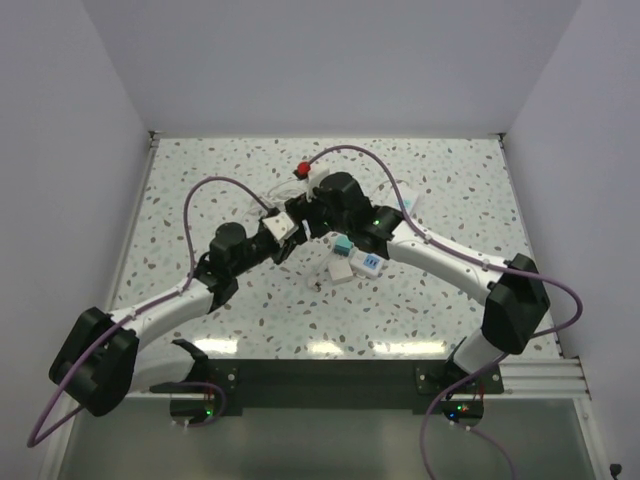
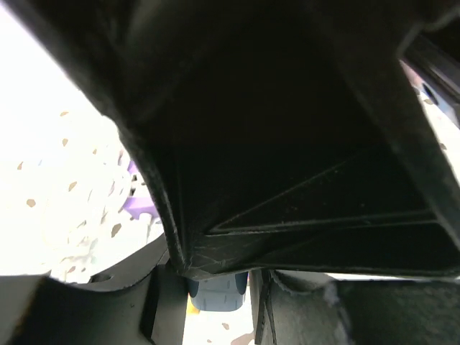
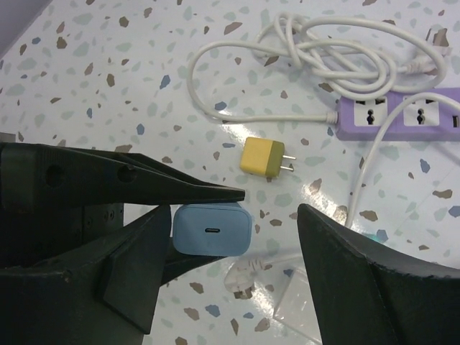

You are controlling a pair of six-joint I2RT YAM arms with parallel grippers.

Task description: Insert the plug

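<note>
A light blue charger plug point(image 3: 212, 228) with a USB-C slot facing the right wrist camera is clamped between my left gripper's thin black fingers point(image 3: 180, 188), above the table. In the left wrist view the plug point(image 2: 215, 293) shows between the fingers of my left gripper point(image 2: 215, 302); the rest is blocked by the dark body of the right gripper. My right gripper point(image 3: 236, 212) is open, its left finger beside the plug and its right finger well clear. The purple power strip point(image 3: 402, 111) lies at the upper right. Both grippers point(image 1: 290, 228) point(image 1: 318, 208) meet at the table's middle.
A yellow plug point(image 3: 264, 158) lies on the table beyond the blue one. A coiled white cable point(image 3: 323, 57) runs to the strip. A white box lies below. Small teal and white boxes point(image 1: 345, 255) sit by the right arm. A red cable connector shows on the right gripper.
</note>
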